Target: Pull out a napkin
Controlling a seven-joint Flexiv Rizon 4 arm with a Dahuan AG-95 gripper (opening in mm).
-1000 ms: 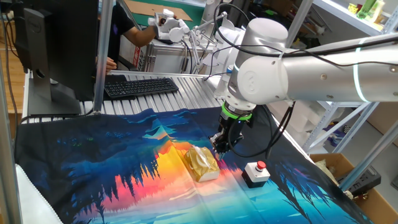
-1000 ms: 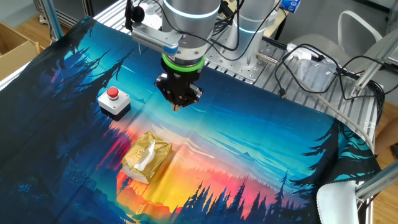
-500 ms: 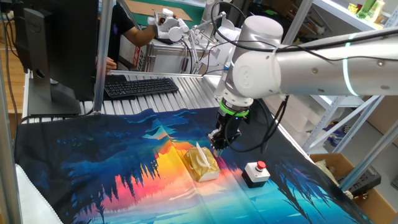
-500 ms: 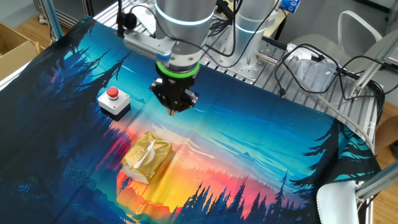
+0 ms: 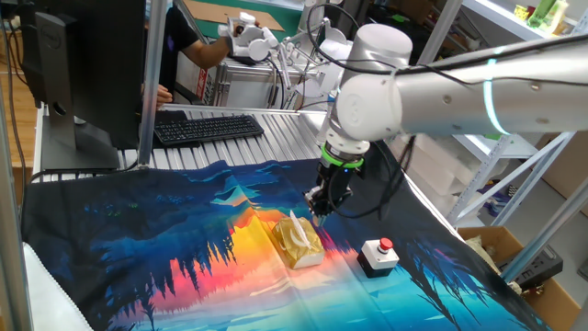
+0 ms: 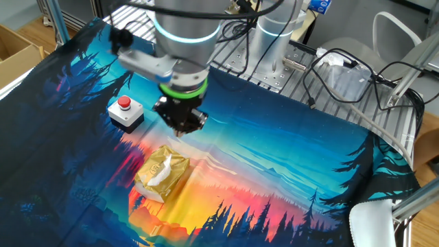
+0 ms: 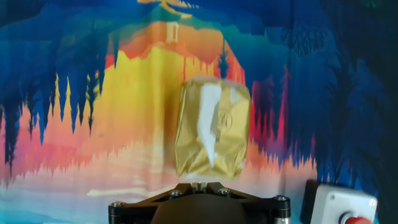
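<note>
The shiny gold tissue pack (image 5: 299, 246) lies on the colourful cloth; it also shows in the other fixed view (image 6: 162, 171) and the hand view (image 7: 233, 134). A white napkin (image 7: 208, 121) pokes out of the slot along the top of the pack, also seen in one fixed view (image 5: 294, 226) and the other fixed view (image 6: 163, 178). My gripper (image 5: 318, 213) hangs above the cloth just beside the pack's end, with its fingers pressed together and empty. It also shows in the other fixed view (image 6: 180, 130) and the hand view (image 7: 198, 185).
A small grey box with a red button (image 5: 378, 256) stands on the cloth close to the pack, also in the other fixed view (image 6: 126, 113) and the hand view (image 7: 339, 205). A keyboard (image 5: 207, 127) and monitor (image 5: 87, 64) stand behind the cloth.
My gripper has moved sideways and lower, closer to the gold pack. The pack and the button box have not moved.
</note>
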